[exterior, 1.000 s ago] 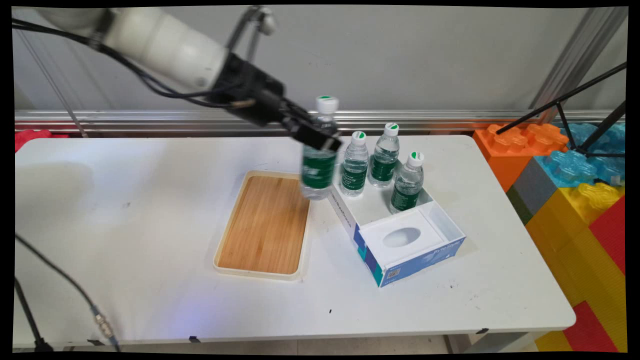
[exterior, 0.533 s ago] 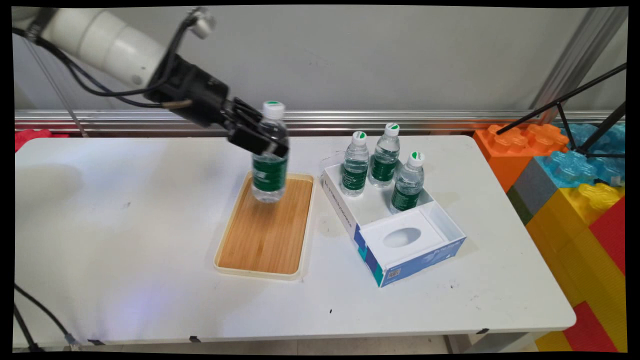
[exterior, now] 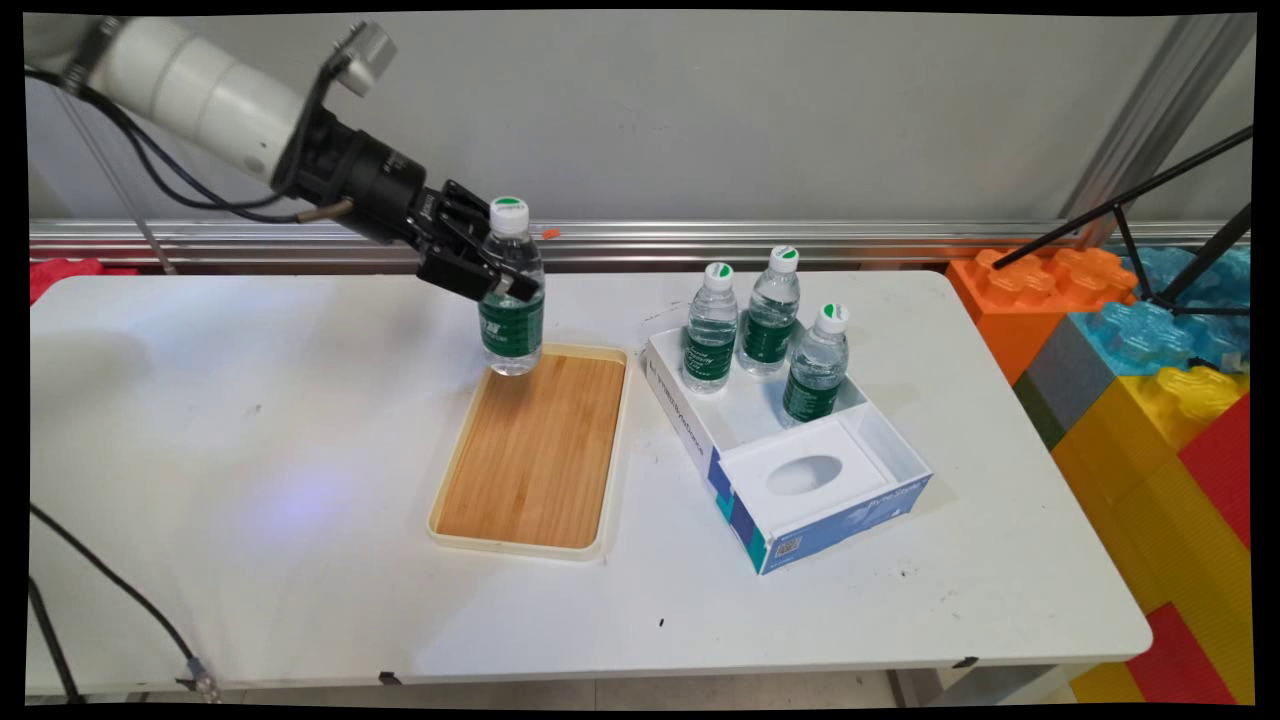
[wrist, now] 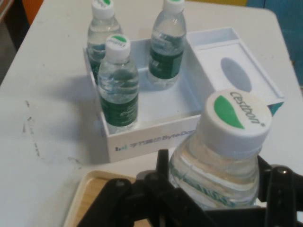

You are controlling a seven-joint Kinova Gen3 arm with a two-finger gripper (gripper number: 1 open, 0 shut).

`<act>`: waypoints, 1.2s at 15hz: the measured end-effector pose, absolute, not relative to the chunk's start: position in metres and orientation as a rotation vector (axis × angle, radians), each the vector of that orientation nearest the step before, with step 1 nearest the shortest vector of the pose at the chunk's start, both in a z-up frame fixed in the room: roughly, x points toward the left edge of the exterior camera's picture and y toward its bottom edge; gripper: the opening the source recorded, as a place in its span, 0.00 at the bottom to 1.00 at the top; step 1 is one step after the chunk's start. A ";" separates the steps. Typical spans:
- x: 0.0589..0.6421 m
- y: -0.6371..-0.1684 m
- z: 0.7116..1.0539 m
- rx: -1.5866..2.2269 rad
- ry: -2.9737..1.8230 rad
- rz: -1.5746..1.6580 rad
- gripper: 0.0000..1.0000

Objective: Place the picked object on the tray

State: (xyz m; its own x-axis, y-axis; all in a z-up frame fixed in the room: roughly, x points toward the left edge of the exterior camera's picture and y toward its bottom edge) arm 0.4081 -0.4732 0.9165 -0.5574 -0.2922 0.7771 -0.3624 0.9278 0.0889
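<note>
My gripper (exterior: 492, 281) is shut on a water bottle (exterior: 511, 300) with a green label and a white cap, holding it upright at the far left corner of the wooden tray (exterior: 530, 455). In the hand view the held bottle (wrist: 220, 161) fills the lower right, its cap close to the camera, with the tray's corner (wrist: 90, 198) below it. Three more water bottles (exterior: 765, 325) stand in the open white and blue box (exterior: 800, 480) to the tray's right; the same bottles (wrist: 118, 85) and box (wrist: 156, 137) show in the hand view.
Large coloured toy bricks (exterior: 1150, 380) are stacked beyond the table's right edge, with a black tripod (exterior: 1150, 230) over them. A metal rail (exterior: 800, 240) runs along the wall behind the table. A black cable (exterior: 110, 590) hangs at the near left.
The arm has carried the bottle leftward from beside the box to the tray's far left corner and lowered it toward the tray.
</note>
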 end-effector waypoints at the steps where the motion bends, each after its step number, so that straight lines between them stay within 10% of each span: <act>1: 0.409 -0.482 0.906 0.449 -2.197 0.108 0.00; 18: 0.375 -0.546 0.790 0.429 -2.190 0.132 0.00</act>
